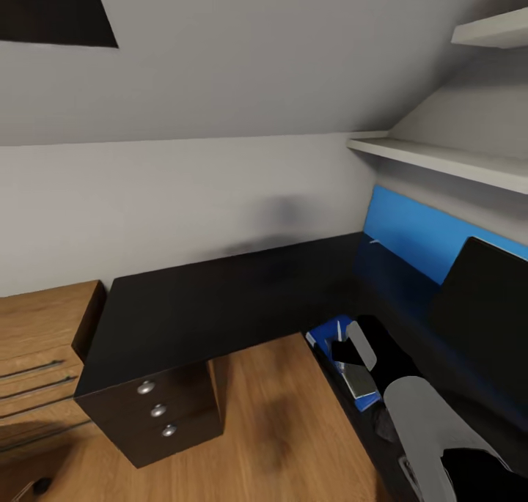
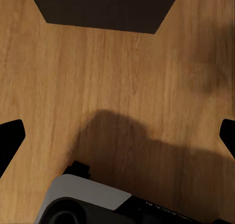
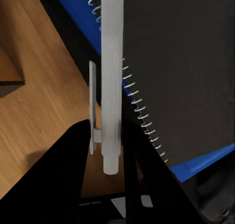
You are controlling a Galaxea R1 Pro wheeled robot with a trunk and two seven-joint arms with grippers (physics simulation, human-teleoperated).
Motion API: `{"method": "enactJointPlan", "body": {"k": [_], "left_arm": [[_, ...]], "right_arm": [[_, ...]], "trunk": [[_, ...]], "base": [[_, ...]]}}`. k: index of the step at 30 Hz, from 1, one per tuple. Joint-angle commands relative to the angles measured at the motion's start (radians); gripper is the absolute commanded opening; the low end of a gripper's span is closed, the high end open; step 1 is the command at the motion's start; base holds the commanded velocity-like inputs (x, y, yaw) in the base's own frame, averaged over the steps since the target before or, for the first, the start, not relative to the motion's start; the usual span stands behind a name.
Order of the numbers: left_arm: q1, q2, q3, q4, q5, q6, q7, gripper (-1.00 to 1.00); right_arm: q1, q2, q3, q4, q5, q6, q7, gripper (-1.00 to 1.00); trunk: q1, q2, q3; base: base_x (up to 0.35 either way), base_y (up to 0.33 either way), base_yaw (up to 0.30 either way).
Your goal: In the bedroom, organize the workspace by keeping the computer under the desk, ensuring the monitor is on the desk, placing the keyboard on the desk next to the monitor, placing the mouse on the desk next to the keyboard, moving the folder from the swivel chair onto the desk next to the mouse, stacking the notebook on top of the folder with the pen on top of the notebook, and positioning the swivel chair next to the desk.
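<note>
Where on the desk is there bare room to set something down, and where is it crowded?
The desk is bare on its long black stretch above the drawer unit, along the wall to the corner. The wing under the shelves is crowded: folder, notebook, monitor, and the right claw shut on the pen.

Attic-type home rm used as a study/bedroom workspace. Landmark: L-shaped desk [image 1: 220, 304] w/ glossy black top, tucked into the corner under a sloping grey ceiling. Under its near end, a black drawer unit [image 1: 158, 410] w/ 3 round silver knobs. Left of desk, a low light-wood cabinet [image 1: 40, 341]. Above desk's right wing, white wall shelves [image 1: 440, 161] and a blue wall panel [image 1: 418, 231]. On that wing, a dark monitor [image 1: 484, 311]. Below desk: wood plank floor [image 1: 286, 421]. Domestic, not office bldg.
</note>
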Motion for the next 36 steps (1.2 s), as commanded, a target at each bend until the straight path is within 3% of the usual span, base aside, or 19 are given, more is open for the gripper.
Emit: {"method": "enactJointPlan", "body": {"k": [1, 11, 36], "left_arm": [[0.000, 0.000, -0.001, 0.000, 0.007, -0.003, 0.003, 1.00], [0.000, -0.001, -0.002, 0.000, 0.007, -0.003, 0.003, 1.00], [0.000, 0.000, -0.001, 0.000, 0.007, -0.003, 0.003, 1.00]], "right_arm": [[-0.001, 0.001, -0.002, -0.001, -0.010, 0.002, -0.009, -1.00], [-0.001, 0.001, -0.002, -0.001, -0.012, -0.003, -0.006, -1.00], [0.000, 0.000, -0.002, 0.007, -0.009, -0.022, -0.005, -1.00]], "trunk": [[0.000, -0.001, -0.001], [0.000, -0.001, 0.001], [0.000, -0.001, 0.001]], "base": [[0.000, 0.000, -0.269], [0.000, 0.000, -0.229], [0.000, 0.000, -0.010]]}}
